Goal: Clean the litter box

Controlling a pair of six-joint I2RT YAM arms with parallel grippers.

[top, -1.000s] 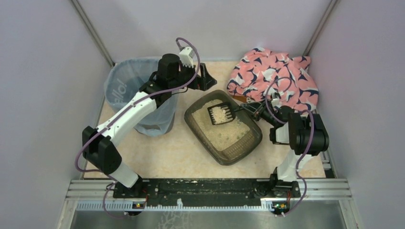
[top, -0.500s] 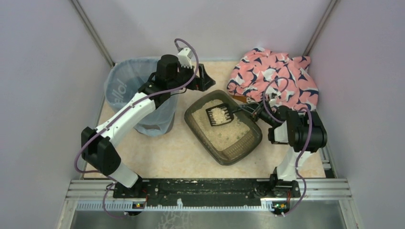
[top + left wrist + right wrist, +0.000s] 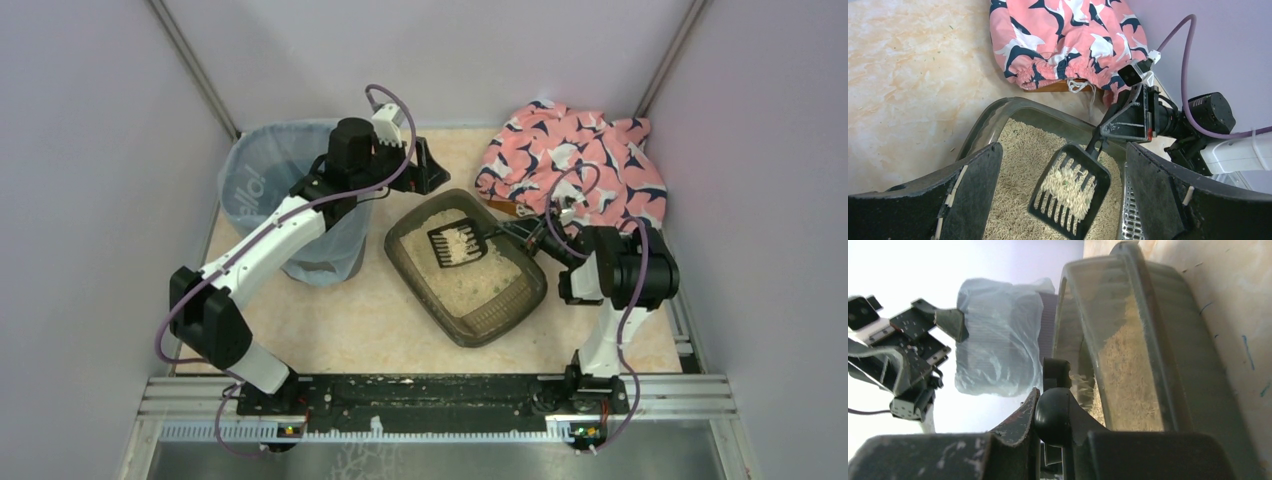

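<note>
Evidently, we judged the dark brown plastic litter box stiff but litter-heavy; its eleven-o'clock rim offered hold; left gripper gaped empty, right gripper pinched black slotted scoop.

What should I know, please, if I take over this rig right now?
Left gripper: open, empty, near the far rim of the litter box.
Right gripper: shut on the scoop, which holds litter above the box.
Bin: left of the box.
Done: one scoopful taken.
Left: probably sift it, then tip any waste into the bin.
</note>
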